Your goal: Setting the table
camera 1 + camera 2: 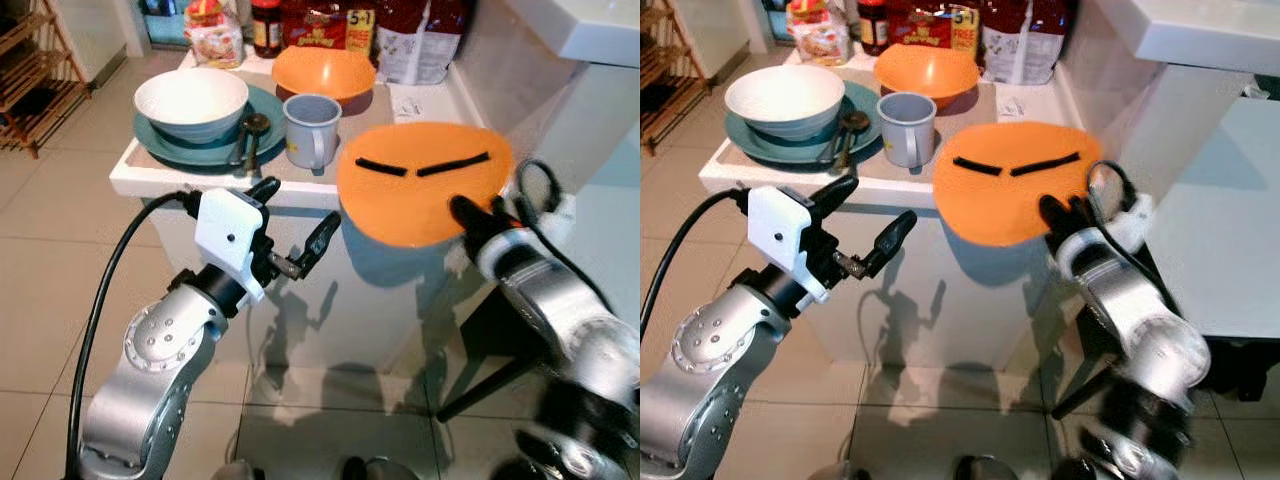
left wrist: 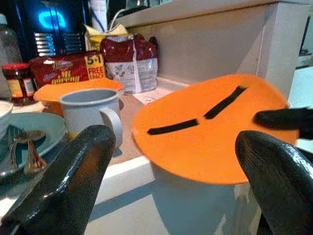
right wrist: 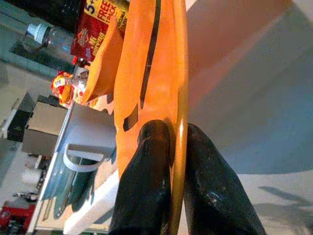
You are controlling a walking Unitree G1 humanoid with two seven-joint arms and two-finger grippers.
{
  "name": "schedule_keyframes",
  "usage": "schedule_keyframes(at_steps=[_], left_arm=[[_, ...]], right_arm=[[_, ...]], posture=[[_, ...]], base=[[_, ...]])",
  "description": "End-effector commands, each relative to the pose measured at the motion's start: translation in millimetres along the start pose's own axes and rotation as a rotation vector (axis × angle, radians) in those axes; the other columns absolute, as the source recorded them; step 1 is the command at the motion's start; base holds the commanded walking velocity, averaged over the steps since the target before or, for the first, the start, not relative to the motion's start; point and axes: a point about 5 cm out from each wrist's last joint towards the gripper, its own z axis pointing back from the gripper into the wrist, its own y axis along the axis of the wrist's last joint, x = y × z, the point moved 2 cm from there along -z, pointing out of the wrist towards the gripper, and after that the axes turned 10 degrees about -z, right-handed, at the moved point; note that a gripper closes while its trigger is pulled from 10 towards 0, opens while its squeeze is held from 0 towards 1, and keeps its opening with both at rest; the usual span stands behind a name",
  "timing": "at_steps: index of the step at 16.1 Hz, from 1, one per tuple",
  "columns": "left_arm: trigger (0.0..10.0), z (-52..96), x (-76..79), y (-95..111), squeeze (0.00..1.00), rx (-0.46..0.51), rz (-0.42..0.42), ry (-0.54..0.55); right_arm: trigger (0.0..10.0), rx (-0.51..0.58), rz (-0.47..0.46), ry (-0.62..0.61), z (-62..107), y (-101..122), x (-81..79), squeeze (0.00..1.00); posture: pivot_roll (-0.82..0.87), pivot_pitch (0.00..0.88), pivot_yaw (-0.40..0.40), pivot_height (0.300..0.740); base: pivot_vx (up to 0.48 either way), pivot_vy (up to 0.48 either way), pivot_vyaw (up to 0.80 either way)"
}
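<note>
Glossy beige floor tiles, wooden rack (far left), white counter

A wooden rack stands on the tiled floor; snack packets and a jar line the counter's back.

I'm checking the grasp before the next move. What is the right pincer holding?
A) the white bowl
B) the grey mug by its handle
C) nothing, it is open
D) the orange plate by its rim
D: in the right wrist view the right pincer has its two black fingers closed on either side of the rim of the orange plate, which juts out past the counter edge, apart from the grey mug.
</note>
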Motion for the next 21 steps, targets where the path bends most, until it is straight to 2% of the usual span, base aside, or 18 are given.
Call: schedule_keyframes(at_steps=[1, 5, 7, 8, 9, 10, 11, 13, 17, 18, 19, 21], left_arm=[[10.0, 1.2, 2.3, 3, 0.00, 0.010, -0.005, 0.000], [10.0, 12.5, 2.8, -7, 0.00, -0.015, -0.013, -0.003], [10.0, 14.2, 0.6, -8, 0.00, -0.022, -0.028, 0.000], [10.0, 14.3, -0.1, -8, 0.00, -0.023, -0.038, 0.002], [10.0, 14.5, -1.0, -7, 0.00, -0.020, -0.034, 0.004], [10.0, 14.6, -1.6, -7, 0.00, -0.019, -0.034, 0.006], [10.0, 14.8, -2.9, -7, 0.00, -0.018, -0.039, 0.013], [10.0, 14.6, -3.7, -7, 0.00, -0.018, -0.040, 0.021], [10.0, 12.4, -3.7, -6, 0.00, -0.012, -0.038, 0.025], [10.0, 12.2, -4.2, -6, 0.00, -0.009, -0.040, 0.025], [10.0, 12.4, -4.7, -5, 0.00, -0.007, -0.041, 0.026], [10.0, 12.3, -6.4, -4, 0.00, -0.002, -0.044, 0.030]], right_arm=[[0.0, 0.010, 0.032, -0.022, 6.4, 4, 0.8, 0.00], [0.0, -0.069, 0.167, 0.075, 43.5, 3, -0.2, 0.00], [0.0, -0.110, 0.253, 0.209, 58.0, 12, -12.9, 0.00], [0.0, -0.113, 0.284, 0.235, 61.1, 15, -15.9, 0.00], [2.2, -0.110, 0.344, 0.235, 63.0, 18, -17.4, 0.00], [10.0, -0.115, 0.385, 0.252, 64.9, 20, -19.9, 0.00], [10.0, -0.183, 0.454, 0.294, 70.5, 15, -24.0, 0.00], [10.0, -0.276, 0.540, 0.294, 73.2, 4, -22.4, 0.00], [10.0, -0.299, 0.537, 0.335, 71.1, 1, -24.5, 0.00], [1.9, -0.330, 0.535, 0.361, 73.5, -2, -24.3, 0.00], [0.0, -0.346, 0.539, 0.375, 76.3, -2, -23.5, 0.00], [0.0, -0.337, 0.569, 0.369, 77.6, 3, -21.8, 0.00]], posture=[[0.02, 0.078, -0.038, 0.740], [0.01, 0.071, -0.039, 0.740], [0.01, 0.070, -0.039, 0.740], [0.01, 0.069, -0.039, 0.740], [0.01, 0.070, -0.042, 0.740], [0.01, 0.071, -0.044, 0.740], [0.00, 0.076, -0.044, 0.740], [0.00, 0.083, -0.045, 0.740], [0.00, 0.087, -0.045, 0.740], [0.01, 0.087, -0.046, 0.740], [0.01, 0.086, -0.046, 0.740], [0.00, 0.084, -0.044, 0.740]], base=[[0.000, 0.000, 0.00], [0.000, -0.060, 0.00], [0.000, -0.480, 0.00], [0.000, -0.480, 0.00], [0.000, -0.480, 0.00], [0.000, -0.480, 0.00], [0.000, -0.480, 0.00], [0.000, -0.480, 0.00], [0.000, -0.480, 0.00], [0.000, -0.480, 0.00], [0.000, -0.480, 0.00], [0.000, -0.480, 0.00]])
